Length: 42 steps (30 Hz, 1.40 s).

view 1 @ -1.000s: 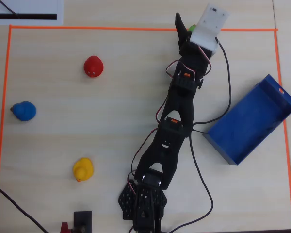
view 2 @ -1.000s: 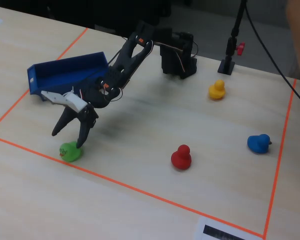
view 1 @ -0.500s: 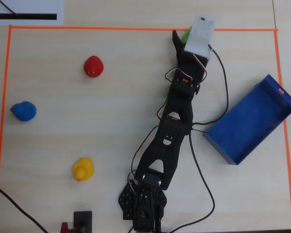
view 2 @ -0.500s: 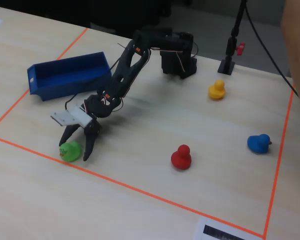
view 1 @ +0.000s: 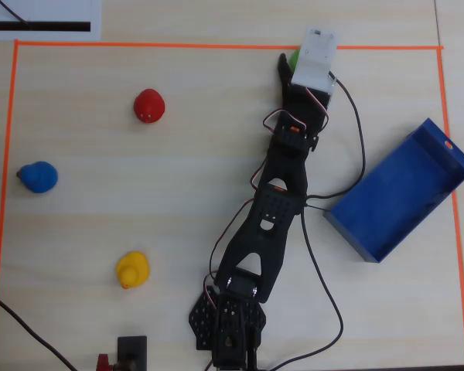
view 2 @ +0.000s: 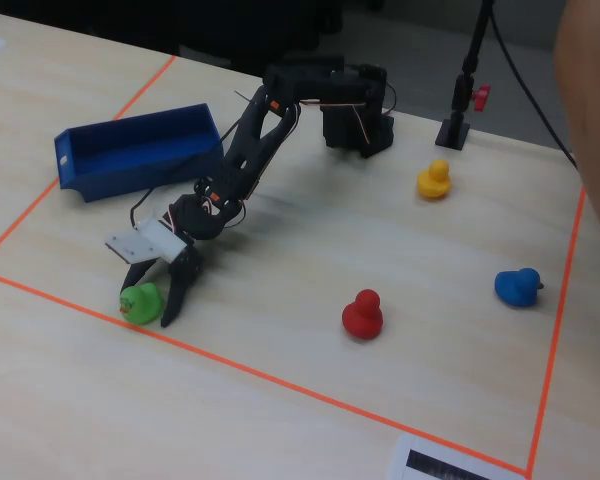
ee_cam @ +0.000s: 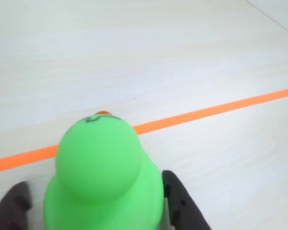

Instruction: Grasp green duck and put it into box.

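The green duck (ee_cam: 105, 182) stands on the table just inside the orange tape line (ee_cam: 216, 111). My gripper (ee_cam: 95, 191) is open and straddles it: the right finger (ee_cam: 177, 201) is at the duck's side, and the left finger (ee_cam: 14, 206) stands a little off it. In the fixed view the gripper (view 2: 153, 298) reaches out nearly sideways over the duck (view 2: 138, 301) near the front left tape. From overhead only a sliver of the duck (view 1: 294, 57) shows beside the white wrist camera. The dark blue box (view 1: 348, 229) lies open at the right, and also shows in the fixed view (view 2: 130, 172).
A red duck (view 1: 149, 105), a blue duck (view 1: 39, 177) and a yellow duck (view 1: 131, 270) stand on the left half of the table. Black cables (view 1: 362, 147) run from the arm toward the box. Orange tape (view 1: 216, 45) frames the work area.
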Motion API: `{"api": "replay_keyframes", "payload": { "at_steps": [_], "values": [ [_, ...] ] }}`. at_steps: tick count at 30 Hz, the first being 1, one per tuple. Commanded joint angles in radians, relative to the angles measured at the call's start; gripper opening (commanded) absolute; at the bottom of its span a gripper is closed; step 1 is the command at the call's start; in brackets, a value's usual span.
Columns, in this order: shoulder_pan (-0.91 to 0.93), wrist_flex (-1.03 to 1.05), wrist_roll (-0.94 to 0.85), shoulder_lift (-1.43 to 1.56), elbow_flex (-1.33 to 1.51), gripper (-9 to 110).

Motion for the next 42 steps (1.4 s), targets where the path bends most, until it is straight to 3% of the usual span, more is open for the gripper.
{"api": "replay_keyframes", "payload": {
  "at_steps": [1,4,8,10,17,24,28,33,37,42],
  "values": [
    [0.003,0.026,-0.017,0.020,-0.049,34],
    [0.000,0.052,-0.049,0.021,-0.052,26],
    [0.000,0.075,-0.072,0.032,-0.054,3],
    [0.003,0.078,-0.072,0.041,-0.054,1],
    [0.025,0.230,-0.040,0.183,-0.029,0],
    [0.077,0.554,0.167,0.635,0.106,0],
    [0.169,0.842,0.229,0.848,0.120,0],
    [0.373,1.045,0.232,1.029,0.175,0],
    [0.557,1.097,0.187,1.108,0.295,0],
    [0.687,0.976,0.103,1.134,0.508,0]
  ]
}}
